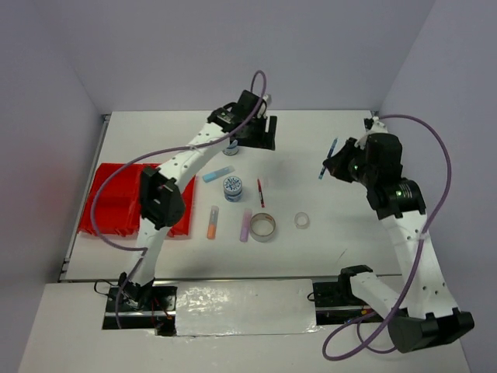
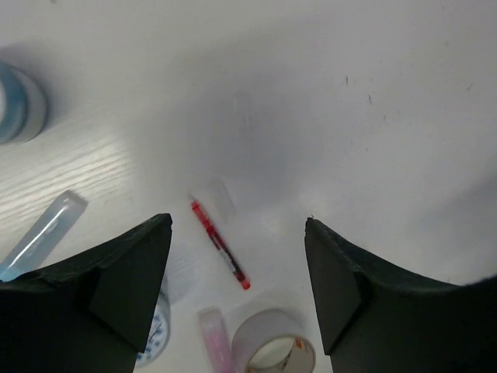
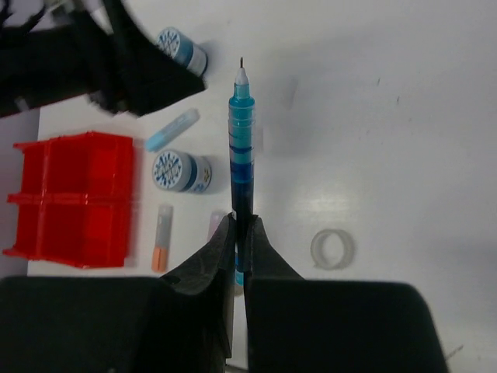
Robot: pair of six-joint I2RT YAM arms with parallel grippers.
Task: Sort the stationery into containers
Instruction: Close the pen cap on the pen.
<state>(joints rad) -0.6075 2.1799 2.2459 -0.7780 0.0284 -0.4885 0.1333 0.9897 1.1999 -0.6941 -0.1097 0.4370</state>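
My right gripper (image 3: 241,230) is shut on the teal pen (image 3: 241,144), which sticks out beyond the fingertips above the table; from above the gripper (image 1: 337,165) and teal pen (image 1: 331,152) hang over the right side. My left gripper (image 2: 237,260) is open and holds nothing, high over the red pen (image 2: 220,244); from above the left gripper (image 1: 241,137) hovers at the far centre beside a blue-patterned tub (image 1: 230,148). The red tray (image 1: 116,200) lies at the left.
Between the arms lie a light-blue stick (image 1: 218,174), a second tub (image 1: 232,187), the red pen (image 1: 261,193), an orange stick (image 1: 212,222), a lilac stick (image 1: 246,227), a grey tape ring (image 1: 262,226) and a clear tape ring (image 1: 302,221).
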